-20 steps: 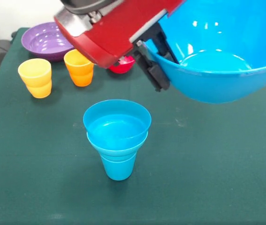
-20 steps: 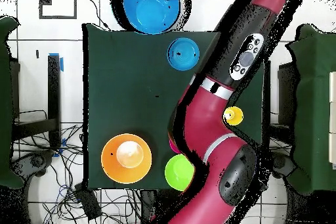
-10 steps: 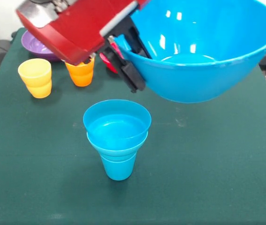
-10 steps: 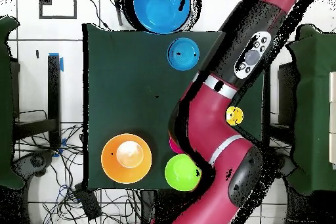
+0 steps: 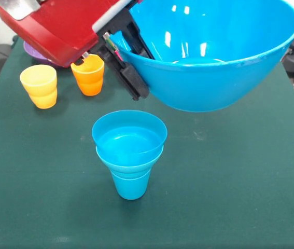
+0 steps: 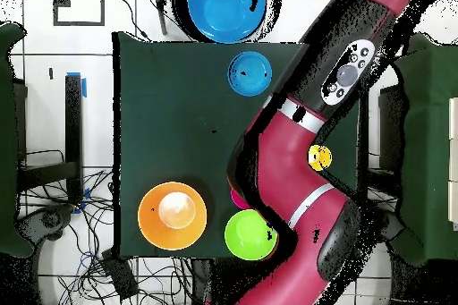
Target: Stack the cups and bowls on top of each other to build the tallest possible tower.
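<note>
Front view. Clamped narrow on the near-side rim of the large blue bowl (image 5: pixel 214 57): the claw (image 5: pixel 125 61), one black finger inside the wall and one outside. Hangs in the air at 1 o'clock of the tower (image 5: pixel 129 150), clear of it and tilted, mouth tipped toward the camera. Stands mid-bench on the green bench (image 5: pixel 229 181), that tower: a blue cup with a small blue bowl seated in its mouth.

Likely trouble:
- A narrow base under a wide, heavy bowl, so an off-centre or tilted landing probably tips the whole stack.
- A one-sided rim grip, so the bowl may swing or slip on release.
- The red arm (image 5: pixel 58 26) passing high over the orange cup (image 5: pixel 88 74), so a brush could knock it down only if the arm came lower.

Counted here:
- Three cups: the yellow cup (image 5: pixel 39 85) at 10 o'clock of the tower, orange beside it, blue in the stack.
- Two blue bowls.
- One sliver of purple bowl (image 5: pixel 28 51) behind the arm.

Overhead view. Large blue bowl (image 6: pixel 224 11) past the bench's 12 o'clock edge, at 11 o'clock of the tower (image 6: pixel 250 72), not yet over it. Same risk of a bad landing, judged from that offset.

Counted here:
- Two blue bowls.
- One green bowl (image 6: pixel 246 234).
- One yellow-orange bowl (image 6: pixel 172 216), with something paler inside that cannot be told.
- One red edge (image 6: pixel 236 199) under the arm.
- One yellow cup (image 6: pixel 319 156).
- Orange cup and purple bowl hidden by the arm.
</note>
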Robot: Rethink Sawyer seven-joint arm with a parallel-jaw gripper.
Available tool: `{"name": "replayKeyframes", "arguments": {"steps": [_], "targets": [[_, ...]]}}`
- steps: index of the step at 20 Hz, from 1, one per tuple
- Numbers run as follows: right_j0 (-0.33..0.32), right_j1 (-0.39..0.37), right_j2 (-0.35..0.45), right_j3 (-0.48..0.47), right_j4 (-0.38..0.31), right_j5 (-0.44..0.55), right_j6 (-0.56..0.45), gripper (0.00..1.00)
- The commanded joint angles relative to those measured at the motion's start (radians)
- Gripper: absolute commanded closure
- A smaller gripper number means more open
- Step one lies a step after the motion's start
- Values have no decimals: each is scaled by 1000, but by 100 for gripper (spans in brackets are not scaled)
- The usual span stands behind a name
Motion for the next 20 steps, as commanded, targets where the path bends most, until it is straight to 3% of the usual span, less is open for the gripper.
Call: {"name": "replayKeyframes", "arguments": {"steps": [1,11,20], "targets": [[-11,3,-17,-143,-108,-51,-350,100],[-9,3,-16,-138,-142,-97,-437,100],[-6,10,55,-154,-240,-132,-495,100]]}}
